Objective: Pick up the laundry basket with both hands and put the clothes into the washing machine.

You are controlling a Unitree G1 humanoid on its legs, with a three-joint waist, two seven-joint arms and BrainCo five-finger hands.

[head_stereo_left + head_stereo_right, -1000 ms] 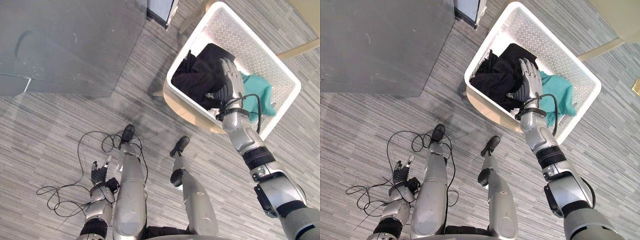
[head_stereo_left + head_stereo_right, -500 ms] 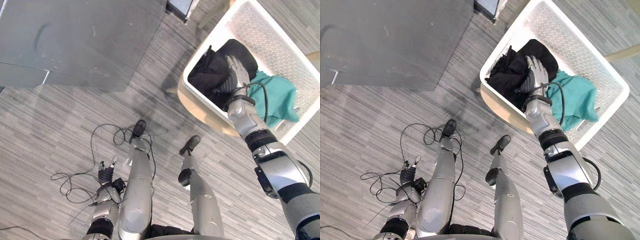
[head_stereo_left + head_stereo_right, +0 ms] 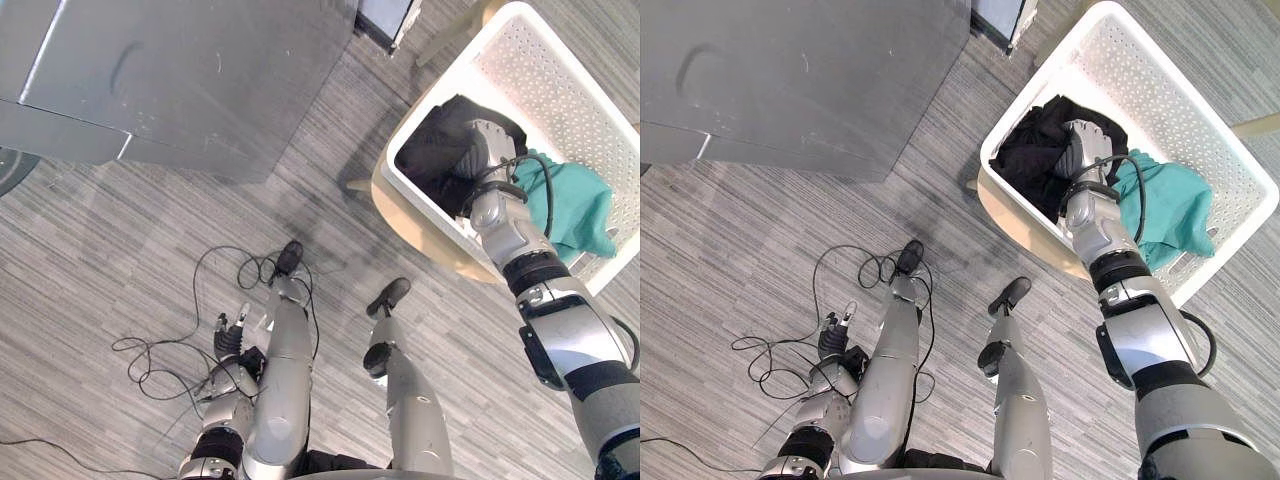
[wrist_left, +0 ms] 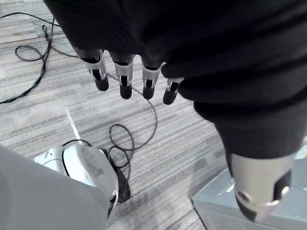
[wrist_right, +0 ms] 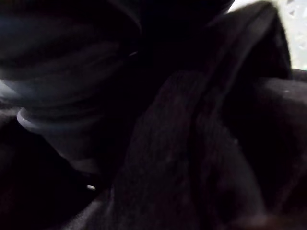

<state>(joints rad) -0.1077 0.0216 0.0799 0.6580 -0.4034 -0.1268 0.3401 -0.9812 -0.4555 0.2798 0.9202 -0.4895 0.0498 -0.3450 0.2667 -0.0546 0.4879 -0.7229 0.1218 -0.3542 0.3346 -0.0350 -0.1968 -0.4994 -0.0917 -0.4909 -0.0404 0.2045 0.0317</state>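
Right hand (image 3: pixel 1085 150) sits deeper in the black clothes (image 3: pixel 1027 160) than before; its grip I cannot tell.

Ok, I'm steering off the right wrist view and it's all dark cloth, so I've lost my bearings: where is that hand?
Observer: The right hand sits on the black clothes inside the white basket.
Operator: Anything else in there?
Observer: A teal garment, beside the black pile.
Operator: And the left hand?
Observer: The left hand hangs low over the floor, open, holding nothing.
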